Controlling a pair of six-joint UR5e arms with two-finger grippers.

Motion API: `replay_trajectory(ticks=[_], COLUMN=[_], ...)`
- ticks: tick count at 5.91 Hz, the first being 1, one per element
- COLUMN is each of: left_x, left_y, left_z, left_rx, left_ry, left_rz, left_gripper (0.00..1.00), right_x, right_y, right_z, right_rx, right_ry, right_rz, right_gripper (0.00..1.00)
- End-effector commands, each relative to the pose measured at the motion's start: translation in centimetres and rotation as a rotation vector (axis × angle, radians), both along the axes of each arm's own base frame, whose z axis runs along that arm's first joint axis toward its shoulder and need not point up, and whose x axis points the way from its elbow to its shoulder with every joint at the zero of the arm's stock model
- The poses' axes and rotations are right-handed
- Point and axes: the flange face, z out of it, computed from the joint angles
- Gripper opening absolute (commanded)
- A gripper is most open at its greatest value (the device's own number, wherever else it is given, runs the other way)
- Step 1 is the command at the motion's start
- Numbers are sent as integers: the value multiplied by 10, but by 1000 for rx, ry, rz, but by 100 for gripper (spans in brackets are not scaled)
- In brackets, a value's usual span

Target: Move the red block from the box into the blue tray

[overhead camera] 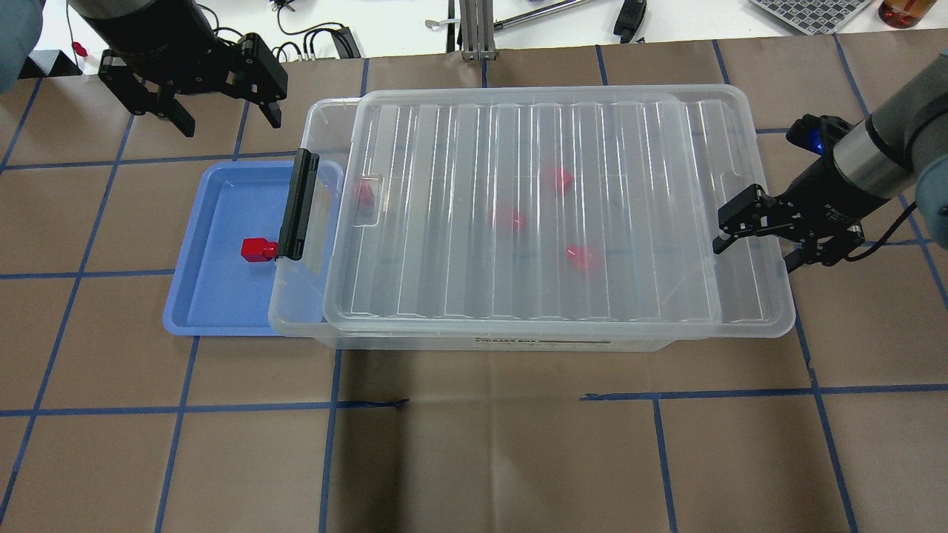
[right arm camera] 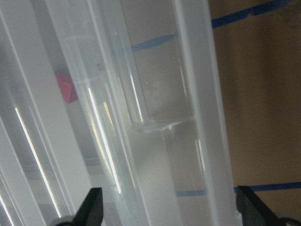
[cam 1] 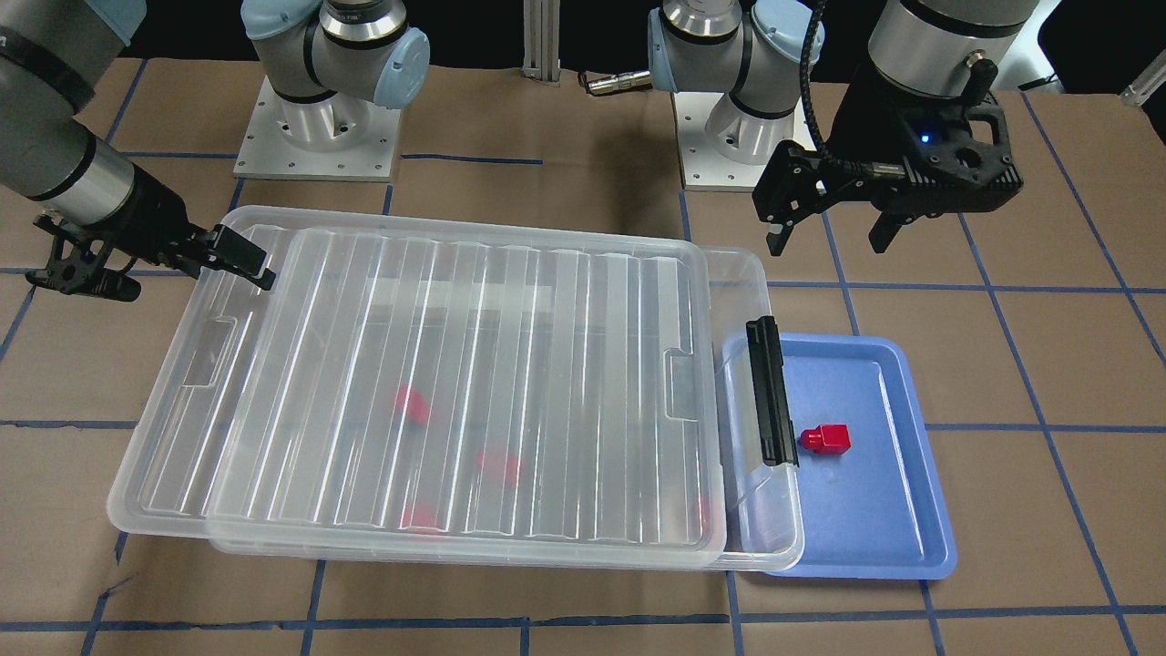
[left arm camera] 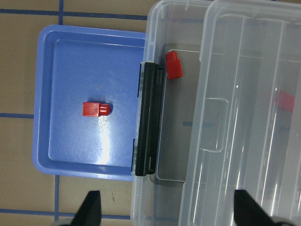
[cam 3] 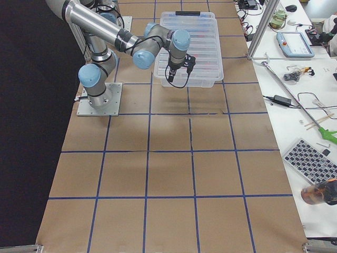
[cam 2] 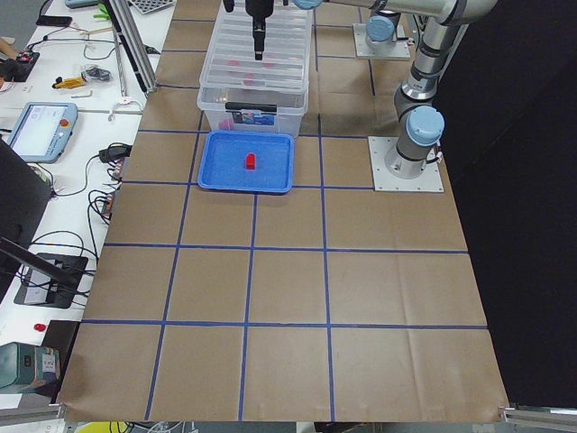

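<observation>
block position: one red block [cam 1: 827, 439] lies on its side in the blue tray [cam 1: 874, 519], just beside the box [overhead camera: 770, 326] and its black latch [overhead camera: 296, 203].
remaining stock: other red blocks [left arm camera: 173, 65] in the box, mostly under the slid-back lid [overhead camera: 518, 244].
left gripper [overhead camera: 229, 122]: fingers spread, empty, above the tray's far edge.
right gripper [overhead camera: 755, 252]: fingers spread at the box's opposite end; contact unclear.
handling (judged): light, rigid, glossy, likely slippery; pinch the flat sides, not the peg.
writing: strip label [overhead camera: 544, 342] on the box wall, illegible.
</observation>
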Motion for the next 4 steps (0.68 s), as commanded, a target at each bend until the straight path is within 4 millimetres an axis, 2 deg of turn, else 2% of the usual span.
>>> replay_trajectory(ticks=[1,3,4], left_x=[1,1,0], left_y=[0,0,1], left_z=[0,0,1], left_rx=[1,1,-1], left_ry=[-3,-6,-5], left_rz=[-1,-1,-2], left_gripper=[98,98,98], right_x=[6,23,38], right_y=[0,2,2], right_z=[-1,0,1], right_rx=[3,23,32], right_ry=[-39,-61,-57], right_rz=[-44,-65,-66], right_gripper=[100,100,100])
